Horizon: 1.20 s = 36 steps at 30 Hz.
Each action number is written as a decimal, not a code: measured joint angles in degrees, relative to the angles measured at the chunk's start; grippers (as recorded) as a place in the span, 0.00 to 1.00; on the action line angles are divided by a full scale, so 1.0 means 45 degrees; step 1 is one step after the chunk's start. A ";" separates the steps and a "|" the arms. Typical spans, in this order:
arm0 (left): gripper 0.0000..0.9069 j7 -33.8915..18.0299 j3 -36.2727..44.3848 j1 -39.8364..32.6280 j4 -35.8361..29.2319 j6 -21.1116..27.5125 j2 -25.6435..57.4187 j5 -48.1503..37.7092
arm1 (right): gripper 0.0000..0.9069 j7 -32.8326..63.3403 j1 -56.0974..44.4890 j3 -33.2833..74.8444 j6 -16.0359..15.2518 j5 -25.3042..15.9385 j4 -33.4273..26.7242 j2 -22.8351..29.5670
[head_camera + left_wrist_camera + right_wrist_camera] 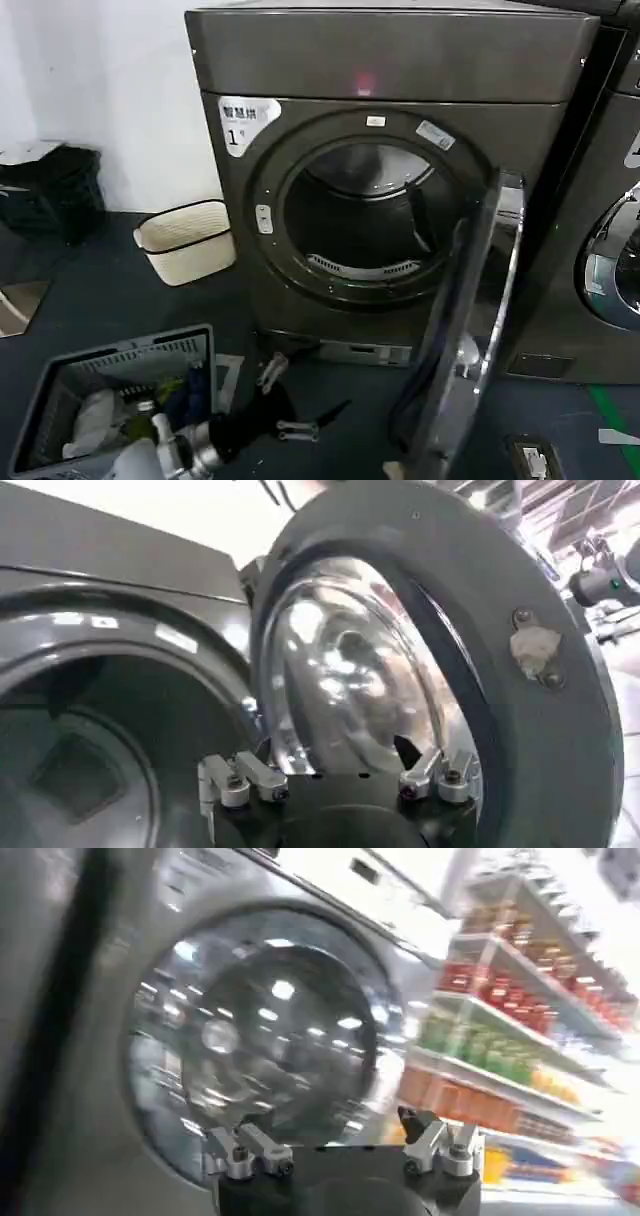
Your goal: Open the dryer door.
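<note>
Nearest, the left gripper [285,400] hovers low, jaws spread wide and empty, just left of the dryer door [470,330], which stands swung open on the dryer [400,70]. Risk: the free door may swing back and strike the fingers. Right gripper [345,1148] likewise gapes empty, facing a second machine [260,1038].

Second machine [610,230] cut by edge

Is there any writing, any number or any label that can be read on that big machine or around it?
"1": white corner sticker on the dryer; the line of characters above the number reads "智慧烘".
Small white sticker on the ring round the opening: blurred, unreadable.
Small label at the top of that ring: unreadable.
Packages on the shelves in the right wrist view: blurred, unreadable.
</note>
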 joint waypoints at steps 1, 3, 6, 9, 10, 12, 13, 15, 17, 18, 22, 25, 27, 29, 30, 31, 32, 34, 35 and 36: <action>1.00 -0.0005 0.0273 -0.0237 0.0088 0.0007 -0.0058 0.0019 | 1.00 0.0012 -0.0075 0.0218 0.0101 -0.0010 -0.0195 0.0055; 1.00 -0.0035 0.0875 -0.0698 0.0291 0.0028 -0.0197 0.0049 | 1.00 0.0059 -0.0220 0.0612 0.0298 0.0014 -0.0569 0.0142; 1.00 -0.0061 0.1870 -0.1417 0.0588 0.0065 -0.0462 0.0092 | 1.00 0.0282 -0.0428 0.1190 0.0443 0.0058 -0.1167 0.0253; 1.00 -0.0081 0.2831 -0.2167 0.1005 0.0110 -0.0795 0.0103 | 1.00 0.0636 -0.0583 0.1638 0.0542 0.0052 -0.1752 0.0362; 1.00 -0.0085 0.3151 -0.2443 0.1168 0.0127 -0.0935 0.0103 | 1.00 0.0775 -0.0637 0.1804 0.0573 0.0033 -0.1985 0.0413; 1.00 -0.0106 0.3691 -0.2934 0.1447 0.0153 -0.1161 0.0104 | 1.00 0.1034 -0.0746 0.2069 0.0617 0.0014 -0.2402 0.0504; 1.00 -0.0132 0.3975 -0.3206 0.1607 0.0166 -0.1311 0.0088 | 1.00 0.1176 -0.0801 0.2231 0.0670 -0.0001 -0.2637 0.0554; 1.00 -0.0134 0.4544 -0.3659 0.1827 0.0166 -0.1582 0.0092 | 1.00 0.1378 -0.0881 0.2521 0.0801 -0.0020 -0.3066 0.0613; 1.00 -0.0150 0.5135 -0.4113 0.2070 0.0166 -0.1895 0.0127 | 1.00 0.1571 -0.0986 0.2828 0.1014 -0.0034 -0.3553 0.0638; 1.00 -0.0167 0.5373 -0.4349 0.2211 0.0165 -0.2033 0.0148 | 1.00 0.1627 -0.1022 0.2947 0.1081 -0.0020 -0.3756 0.0641; 1.00 -0.0231 0.6450 -0.5237 0.2774 0.0194 -0.2726 0.0274 | 1.00 0.2163 -0.1184 0.3454 0.1642 -0.0015 -0.4713 0.0612; 1.00 -0.0273 0.7193 -0.5798 0.3160 0.0239 -0.3277 0.0397 | 1.00 0.2670 -0.1265 0.3752 0.2081 -0.0329 -0.5352 0.0629; 1.00 -0.0283 0.7575 -0.6057 0.3376 0.0299 -0.3644 0.0488 | 1.00 0.3043 -0.1331 0.3911 0.2149 -0.0684 -0.5704 0.0699; 1.00 -0.0301 0.7976 -0.6331 0.3633 0.0383 -0.4090 0.0607 | 1.00 0.3469 -0.1397 0.4086 0.2131 -0.1021 -0.6039 0.0740; 1.00 -0.0302 0.8145 -0.6423 0.3745 0.0421 -0.4286 0.0649 | 1.00 0.3654 -0.1423 0.4148 0.2093 -0.1138 -0.6163 0.0757; 1.00 -0.0309 0.8316 -0.6544 0.3860 0.0466 -0.4509 0.0715 | 1.00 0.3824 -0.1439 0.4217 0.2044 -0.1225 -0.6305 0.0768; 1.00 -0.0313 0.8471 -0.6639 0.3954 0.0511 -0.4719 0.0793 | 1.00 0.3961 -0.1451 0.4277 0.1930 -0.1299 -0.6413 0.0784; 1.00 -0.0324 0.8744 -0.6797 0.4139 0.0552 -0.5137 0.0986 | 1.00 0.4189 -0.1487 0.4399 0.1741 -0.1330 -0.6626 0.0832; 1.00 -0.0327 0.8874 -0.6855 0.4231 0.0565 -0.5327 0.1067 | 1.00 0.4227 -0.1510 0.4468 0.1706 -0.1329 -0.6717 0.0860; 1.00 -0.0329 0.9013 -0.6922 0.4305 0.0576 -0.5507 0.1151 | 1.00 0.4234 -0.1530 0.4497 0.1700 -0.1311 -0.6752 0.0897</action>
